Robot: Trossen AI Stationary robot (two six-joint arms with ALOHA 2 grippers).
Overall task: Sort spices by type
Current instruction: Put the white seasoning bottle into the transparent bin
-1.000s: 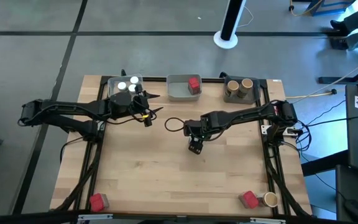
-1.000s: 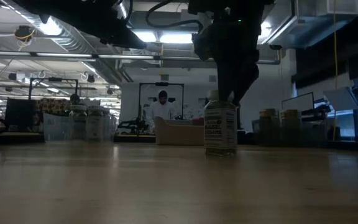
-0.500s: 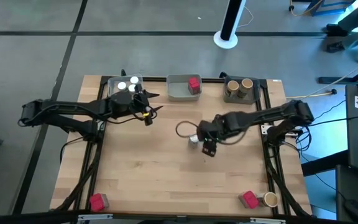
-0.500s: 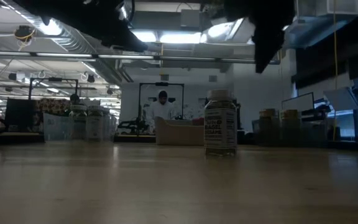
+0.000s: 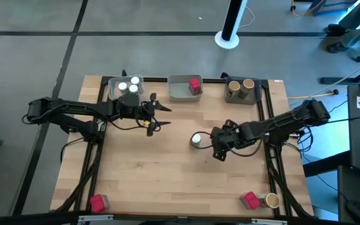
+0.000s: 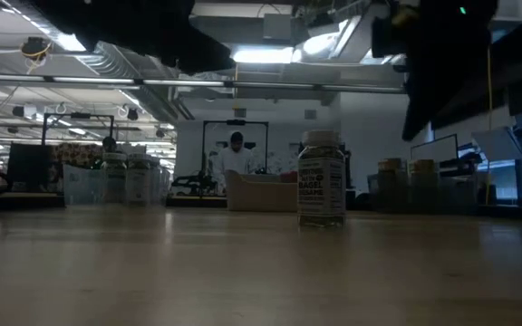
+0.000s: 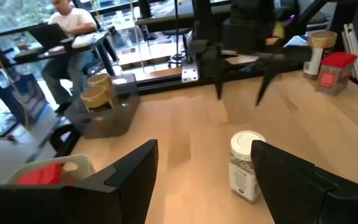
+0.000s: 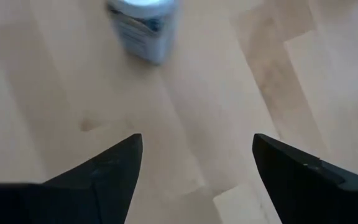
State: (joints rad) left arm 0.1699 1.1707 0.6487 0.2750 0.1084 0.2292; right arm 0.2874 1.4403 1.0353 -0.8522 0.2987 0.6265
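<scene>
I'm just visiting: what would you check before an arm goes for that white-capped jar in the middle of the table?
1. White-capped jar upright, standing free: ok.
2. Right gripper open, beside the jar, not touching: ok.
3. Left gripper open and empty, jar ahead between its fingers in its wrist view: ok.
4. Bare table around the jar: ok.
5. Tray with white-capped jars has space left: cannot tell.

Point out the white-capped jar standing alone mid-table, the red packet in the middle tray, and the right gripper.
white-capped jar (image 5: 196, 139): high view, on its white cap.
red packet (image 5: 195, 84): high view, on its top face, in the middle tray.
right gripper (image 5: 218, 154): high view, midway between its open fingertips, beside the jar.
</scene>
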